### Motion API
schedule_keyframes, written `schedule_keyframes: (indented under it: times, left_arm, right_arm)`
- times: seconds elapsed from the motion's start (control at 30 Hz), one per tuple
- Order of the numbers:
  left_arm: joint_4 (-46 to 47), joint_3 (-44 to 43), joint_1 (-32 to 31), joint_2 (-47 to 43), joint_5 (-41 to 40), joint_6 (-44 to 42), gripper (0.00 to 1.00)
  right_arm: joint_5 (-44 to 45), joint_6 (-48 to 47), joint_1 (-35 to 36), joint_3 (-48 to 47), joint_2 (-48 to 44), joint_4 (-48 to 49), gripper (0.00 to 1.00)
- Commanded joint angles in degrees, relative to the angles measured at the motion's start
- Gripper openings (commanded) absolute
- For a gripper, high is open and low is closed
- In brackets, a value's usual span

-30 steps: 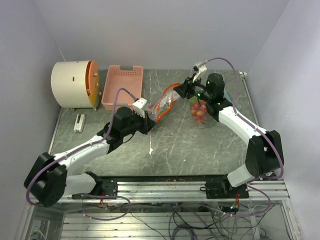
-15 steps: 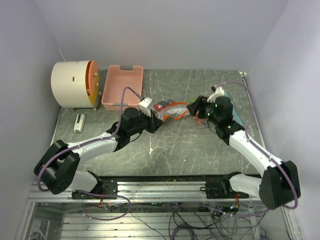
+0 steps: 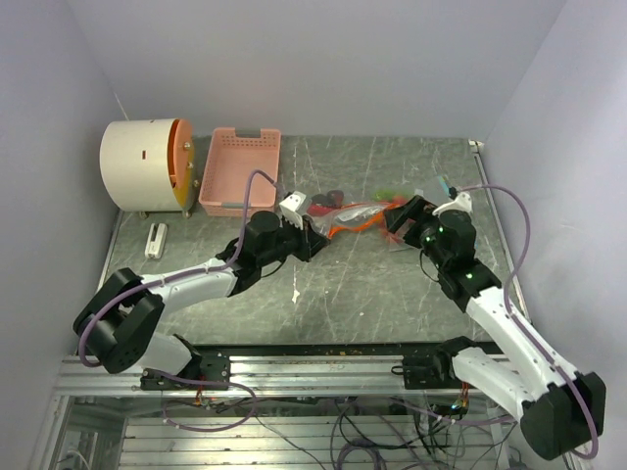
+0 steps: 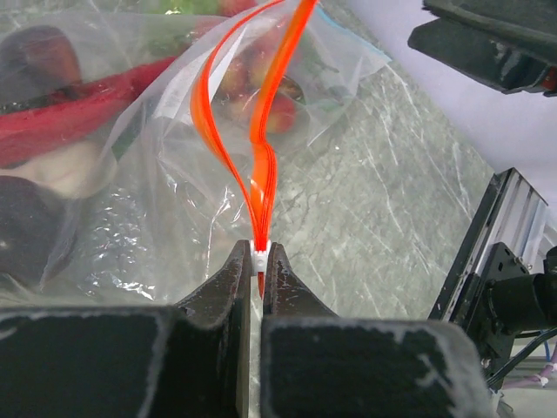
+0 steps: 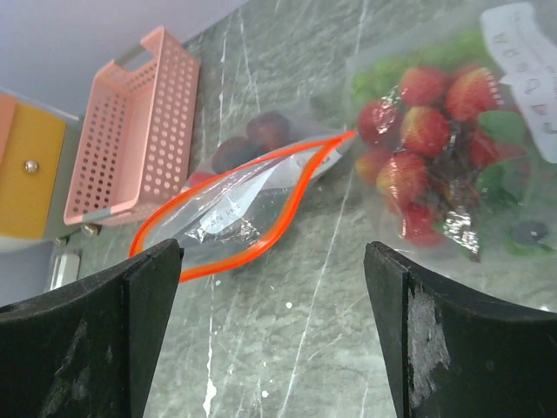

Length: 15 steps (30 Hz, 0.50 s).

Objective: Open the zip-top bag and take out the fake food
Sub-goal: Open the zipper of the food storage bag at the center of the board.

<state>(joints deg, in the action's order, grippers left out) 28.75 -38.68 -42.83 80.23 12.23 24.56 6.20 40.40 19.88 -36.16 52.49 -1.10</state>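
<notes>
The clear zip-top bag (image 3: pixel 355 217) lies on the table with its orange zip rim (image 5: pixel 228 213) held up and gaping in a long loop. My left gripper (image 4: pixel 258 258) is shut on the white slider at the rim's end, at the bag's near-left corner (image 3: pixel 315 241). Fake food shows through the plastic: a red piece (image 4: pixel 83 113), dark purple pieces (image 5: pixel 254 138) and red strawberries with green (image 5: pixel 422 131) in a clear pouch on the right. My right gripper (image 5: pixel 271 261) stands wide open well above the table, near the rim's right end (image 3: pixel 398 221), with nothing between its fingers.
A pink slotted basket (image 3: pixel 241 168) stands at the back left beside a white drum with an orange face (image 3: pixel 147 164). A small white object (image 3: pixel 155 240) lies near the left edge. The metal rail (image 3: pixel 333 367) runs along the near edge.
My right gripper has opened, let go of the bag's rim and drawn back toward the near right. The bag's rim is still held up off the table by my left gripper. The left gripper shifted slightly right, still shut.
</notes>
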Motion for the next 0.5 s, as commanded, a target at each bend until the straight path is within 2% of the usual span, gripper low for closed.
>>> schedule_keyframes:
  times: [0.0,0.13,0.2,0.37,0.47]
  left_arm:
    - [3.8,-2.3,-1.4,0.5,0.0,0.5,0.07]
    - [3.7,-2.9,-2.1,1.0,-0.4,0.1,0.07]
    - [3.8,-3.2,-2.3,1.4,-0.3,0.1,0.07]
    - [4.1,-3.5,-3.1,2.1,-0.5,0.3,0.07]
    - [3.9,-3.7,-3.5,2.2,-0.6,0.2,0.07]
  right_arm:
    - [8.4,0.2,-0.1,-0.5,-6.8,-7.0,0.87]
    - [11.6,-0.6,-0.1,-2.5,-9.9,-10.6,0.88]
    - [9.5,0.3,-0.1,-2.0,-10.2,-9.2,0.87]
    - [-4.4,8.7,-0.1,4.2,-3.6,4.8,0.81]
    - [-7.0,11.7,-0.2,6.4,2.1,11.7,0.75]
